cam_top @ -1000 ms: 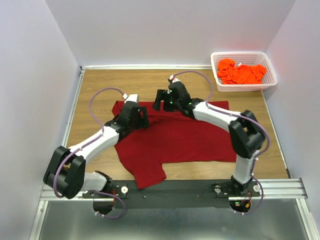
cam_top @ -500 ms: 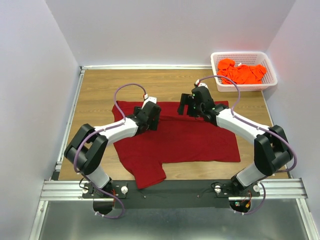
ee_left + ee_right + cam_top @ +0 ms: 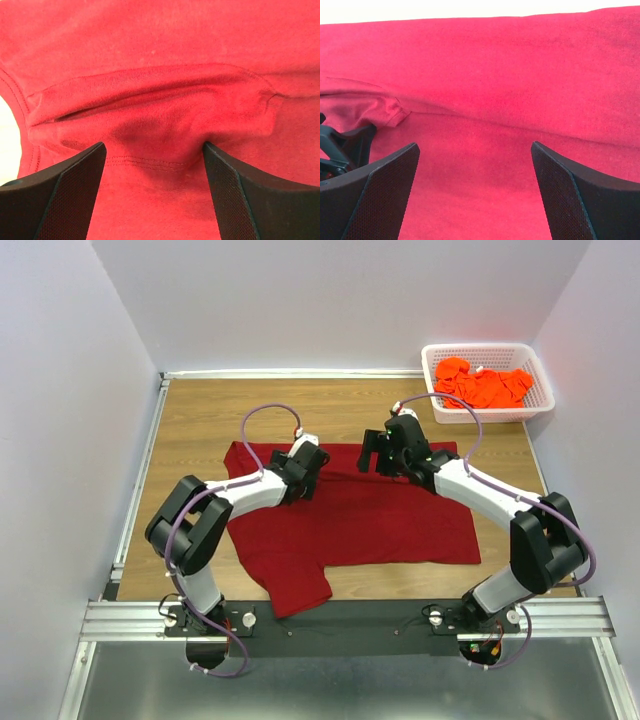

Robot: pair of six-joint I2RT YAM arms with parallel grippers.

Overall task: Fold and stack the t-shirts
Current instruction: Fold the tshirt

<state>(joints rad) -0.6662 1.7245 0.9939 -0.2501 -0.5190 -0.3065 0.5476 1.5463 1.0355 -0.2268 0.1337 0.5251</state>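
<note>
From above, the maroon shirt (image 3: 370, 520) lies spread on the counter (image 3: 200, 415), mid-counter, one sleeve toward the near edge. The left claw (image 3: 303, 472) and right claw (image 3: 372, 458) sit near each other at its far edge. Orange shirts (image 3: 485, 387) fill the basket (image 3: 487, 348) in the far right corner.

The left wrist camera shows its fingers (image 3: 65, 200) spread, a stitched fold (image 3: 150, 95) of maroon cloth just beyond them, nothing pinched.

The right wrist camera shows its fingers (image 3: 580, 200) spread wide over smooth maroon cloth.
</note>
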